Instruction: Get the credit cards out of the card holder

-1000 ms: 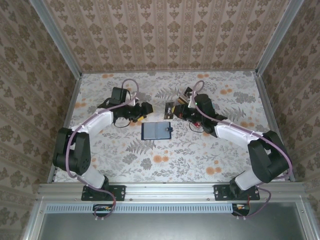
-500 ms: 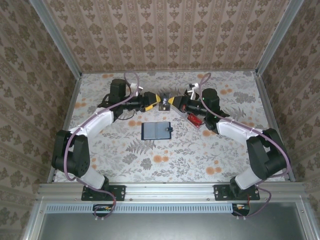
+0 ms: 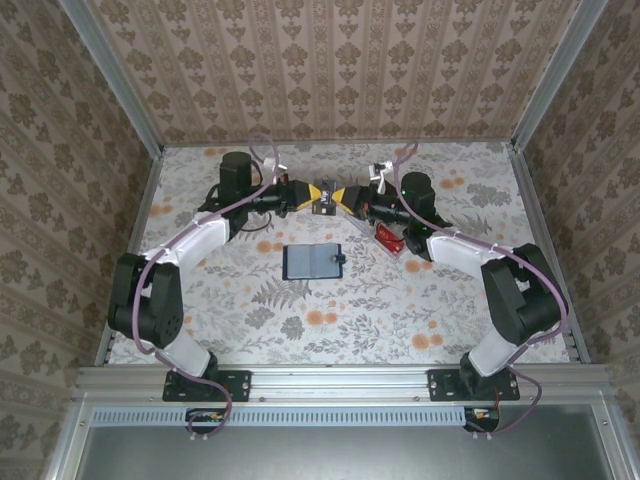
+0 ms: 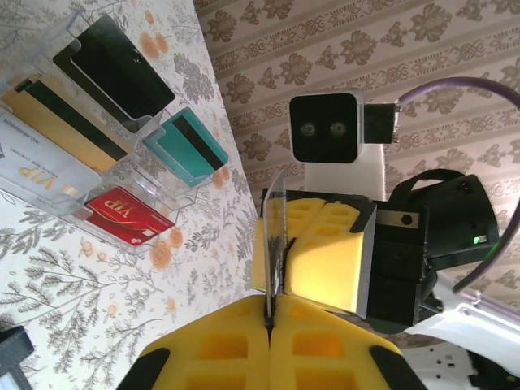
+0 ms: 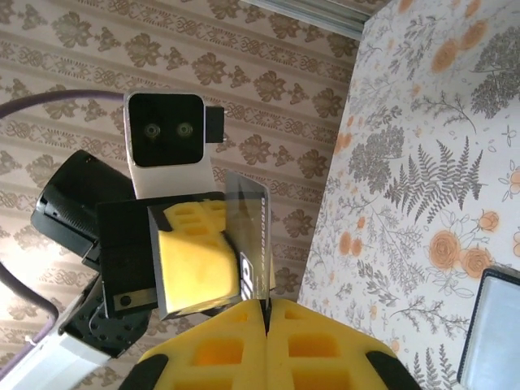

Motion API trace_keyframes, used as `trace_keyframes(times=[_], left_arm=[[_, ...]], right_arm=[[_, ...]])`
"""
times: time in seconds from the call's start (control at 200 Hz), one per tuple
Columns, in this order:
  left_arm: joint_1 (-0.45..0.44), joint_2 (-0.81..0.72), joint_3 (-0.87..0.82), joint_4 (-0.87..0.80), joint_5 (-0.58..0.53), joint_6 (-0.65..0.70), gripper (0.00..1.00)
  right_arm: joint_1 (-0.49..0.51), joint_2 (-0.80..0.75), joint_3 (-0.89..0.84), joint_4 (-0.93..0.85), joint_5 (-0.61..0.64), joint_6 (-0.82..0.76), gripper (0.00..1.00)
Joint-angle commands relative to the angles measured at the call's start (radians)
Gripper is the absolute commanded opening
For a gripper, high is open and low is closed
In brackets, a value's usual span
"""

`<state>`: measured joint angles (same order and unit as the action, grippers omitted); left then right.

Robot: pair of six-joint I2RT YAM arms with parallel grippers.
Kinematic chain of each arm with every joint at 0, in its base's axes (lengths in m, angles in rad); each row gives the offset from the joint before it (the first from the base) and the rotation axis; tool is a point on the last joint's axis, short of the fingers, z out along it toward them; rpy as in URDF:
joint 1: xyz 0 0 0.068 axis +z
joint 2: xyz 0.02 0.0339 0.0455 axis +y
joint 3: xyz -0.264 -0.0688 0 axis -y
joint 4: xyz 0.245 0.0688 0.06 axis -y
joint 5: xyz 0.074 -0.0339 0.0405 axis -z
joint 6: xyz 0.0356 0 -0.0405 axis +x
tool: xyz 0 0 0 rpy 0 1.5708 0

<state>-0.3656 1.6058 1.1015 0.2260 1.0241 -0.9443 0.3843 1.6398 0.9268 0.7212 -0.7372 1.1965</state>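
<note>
I count one card holder (image 3: 312, 261) and one clear tray (image 4: 71, 23). In the tray are five: black card (image 4: 114, 65), tan card (image 4: 69, 122), white card (image 4: 41, 175), red card (image 4: 130, 226), teal card (image 4: 188, 150). A sixth card (image 4: 275, 244) is between my left end effector (image 3: 314, 194) and right end effector (image 3: 339, 199).

Soft, even light falls from overhead, leaving only faint, blurred shadows beneath the arms (image 3: 200, 240) on the surface (image 3: 330, 300). The top view is crisp and evenly exposed. In the wrist views the nearest yellow pads (image 4: 219, 349) look bright and slightly soft, the clear tray (image 4: 150, 188) throws small white glints, and the credit card (image 5: 253, 236) carries a pale sheen.
</note>
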Motion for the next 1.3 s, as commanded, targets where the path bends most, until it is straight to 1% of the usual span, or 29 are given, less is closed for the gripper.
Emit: trace_keyframes(times=[0.0, 0.045, 0.145, 0.26, 0.345, 0.41, 0.485, 0.545, 0.565, 0.615, 0.7, 0.74, 0.825, 0.875, 0.945, 0.97, 1.075, 1.12, 1.2, 1.295], left_arm=[[-0.005, 0.0, 0.004, 0.067, -0.015, -0.052, 0.0], [-0.006, -0.006, -0.011, 0.097, -0.038, -0.085, 0.0], [-0.005, -0.02, -0.037, 0.139, -0.084, -0.135, 0.0], [0.0, -0.039, -0.056, 0.13, -0.126, -0.139, 0.0], [0.007, -0.048, -0.075, 0.132, -0.144, -0.153, 0.0], [0.014, -0.053, -0.089, 0.133, -0.151, -0.158, 0.0], [0.017, -0.055, -0.1, 0.136, -0.153, -0.162, 0.0], [0.016, -0.055, -0.102, 0.139, -0.144, -0.159, 0.0], [0.017, -0.056, -0.104, 0.132, -0.141, -0.154, 0.0], [0.022, -0.061, -0.103, 0.092, -0.146, -0.132, 0.09], [0.035, -0.075, -0.1, -0.029, -0.176, -0.06, 0.35], [0.044, -0.084, -0.101, -0.089, -0.199, -0.01, 0.43], [0.064, -0.091, -0.103, -0.23, -0.293, 0.096, 0.58], [0.079, -0.09, -0.114, -0.273, -0.342, 0.126, 0.63], [0.101, -0.089, -0.132, -0.305, -0.374, 0.159, 0.73], [0.108, -0.088, -0.135, -0.325, -0.413, 0.175, 0.76], [0.141, -0.098, -0.138, -0.42, -0.482, 0.242, 0.87], [0.155, -0.106, -0.143, -0.451, -0.507, 0.262, 0.91], [0.179, -0.128, -0.154, -0.501, -0.548, 0.297, 0.98], [0.206, -0.149, -0.164, -0.547, -0.577, 0.331, 1.0]], right_arm=[[0.012, -0.006, -0.006, 0.11, -0.001, 0.05, 0.31], [0.022, -0.008, -0.021, 0.127, 0.027, 0.066, 0.36], [0.053, 0.005, -0.036, 0.167, 0.072, 0.108, 0.36], [0.069, 0.032, -0.066, 0.296, 0.114, 0.18, 0.27], [0.069, 0.042, -0.093, 0.378, 0.143, 0.217, 0.22], [0.068, 0.042, -0.094, 0.376, 0.142, 0.214, 0.2], [0.068, 0.042, -0.092, 0.362, 0.14, 0.208, 0.11], [0.069, 0.043, -0.091, 0.35, 0.138, 0.201, 0.01], [0.067, 0.042, -0.091, 0.343, 0.138, 0.197, 0.0], [0.065, 0.036, -0.089, 0.314, 0.136, 0.175, 0.0], [0.059, 0.007, -0.075, 0.191, 0.129, 0.083, 0.0], [0.055, -0.015, -0.062, 0.082, 0.134, 0.012, 0.0], [0.052, -0.058, -0.01, -0.188, 0.171, -0.171, 0.0], [0.046, -0.073, 0.025, -0.334, 0.198, -0.271, 0.0], [0.027, -0.08, 0.07, -0.479, 0.228, -0.39, 0.0], [0.016, -0.08, 0.084, -0.522, 0.243, -0.424, 0.0], [-0.047, -0.086, 0.131, -0.655, 0.287, -0.573, 0.0], [-0.07, -0.085, 0.159, -0.721, 0.296, -0.647, 0.0], [-0.098, -0.082, 0.23, -0.856, 0.357, -0.813, 0.0], [-0.109, -0.072, 0.31, -0.986, 0.445, -1.008, 0.0]])
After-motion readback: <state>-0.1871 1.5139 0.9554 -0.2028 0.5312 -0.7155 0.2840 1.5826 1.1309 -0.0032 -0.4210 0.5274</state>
